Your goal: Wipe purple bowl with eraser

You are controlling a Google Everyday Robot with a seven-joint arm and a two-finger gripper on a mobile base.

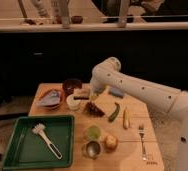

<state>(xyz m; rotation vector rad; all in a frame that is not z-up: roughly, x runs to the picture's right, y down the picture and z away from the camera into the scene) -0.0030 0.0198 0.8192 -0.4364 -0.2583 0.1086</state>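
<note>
Past the green tray [19, 147] holding a brush [46, 140] at the table's front, the white cup [73, 103] sits mid-table, the gripper [93, 96] hangs just behind it, by the tan eraser [81, 92], whether touching it or not I can't tell, with the purple bowl [72, 86] farther back.

Wooden table [128, 152], dark cabinets [47, 60], pale counter [87, 26]

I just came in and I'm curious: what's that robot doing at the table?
The robot's arm reaches over the table, its gripper low, right of the purple bowl. The eraser seems to sit between them. I can't tell if the gripper touches it. It isn't in the bowl yet.
</note>
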